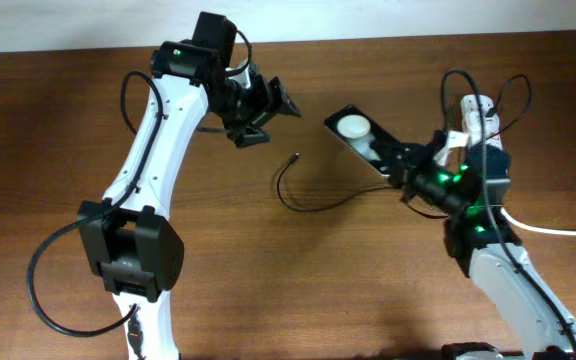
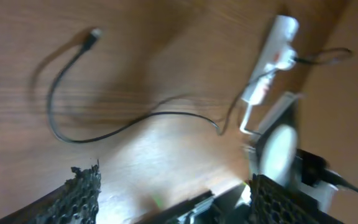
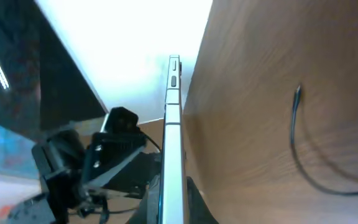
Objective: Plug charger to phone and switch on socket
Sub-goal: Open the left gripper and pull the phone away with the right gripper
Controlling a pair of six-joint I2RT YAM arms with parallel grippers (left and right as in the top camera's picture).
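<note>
My right gripper [image 1: 393,160] is shut on the phone [image 1: 356,133], a black slab with white round shapes, and holds it tilted above the table. In the right wrist view the phone [image 3: 173,118] shows edge-on between the fingers [image 3: 174,202]. The charger, a thin black cable [image 1: 303,205], lies looped on the table with its connector tip [image 1: 297,156] free, to the left of the phone. It also shows in the left wrist view [image 2: 104,134] and the right wrist view [image 3: 295,134]. My left gripper [image 1: 268,103] is open and empty, above the table beyond the tip. The socket [image 1: 474,113] lies behind my right arm.
The socket's thick white cord [image 1: 558,231] runs off to the right edge. In the left wrist view the socket [image 2: 272,50] lies at the upper right with the held phone [image 2: 277,149] below it. The table's far edge [image 1: 368,40] meets a white wall.
</note>
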